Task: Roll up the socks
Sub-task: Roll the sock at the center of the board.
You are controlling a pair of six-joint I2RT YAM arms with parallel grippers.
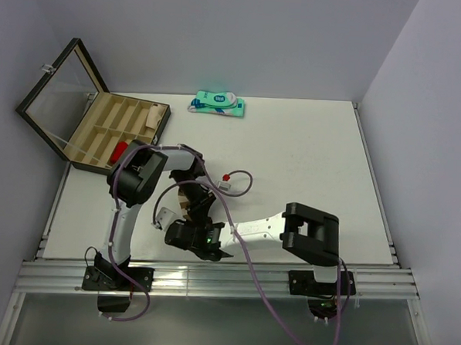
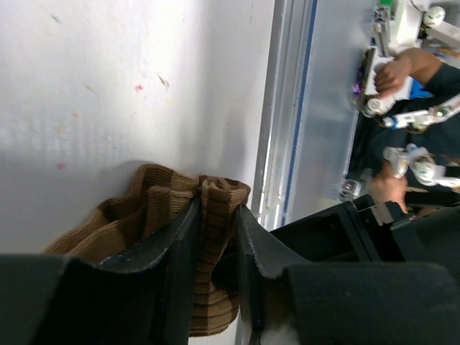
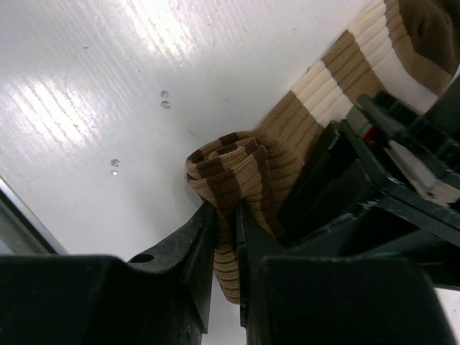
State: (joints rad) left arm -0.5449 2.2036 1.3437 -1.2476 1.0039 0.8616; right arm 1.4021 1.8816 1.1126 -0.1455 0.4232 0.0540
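Grip: right pincer clamped on coiled end of brown sock; left pincer opening around bunched fold beside it. Sock lies on worktop, near front edge.

Advice: hold coil tight, turn evenly along banded length, avoid dragging loose fabric.

Pose: left arm folded, elbow high; right arm stretched low leftward.

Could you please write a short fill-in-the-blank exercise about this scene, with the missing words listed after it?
1. The sock has tan and ____ bands.
2. At it are ____ grippers: the left gripper and the right gripper.
3. The compartment box has its lid ____.
Missing words: brown; two; open.
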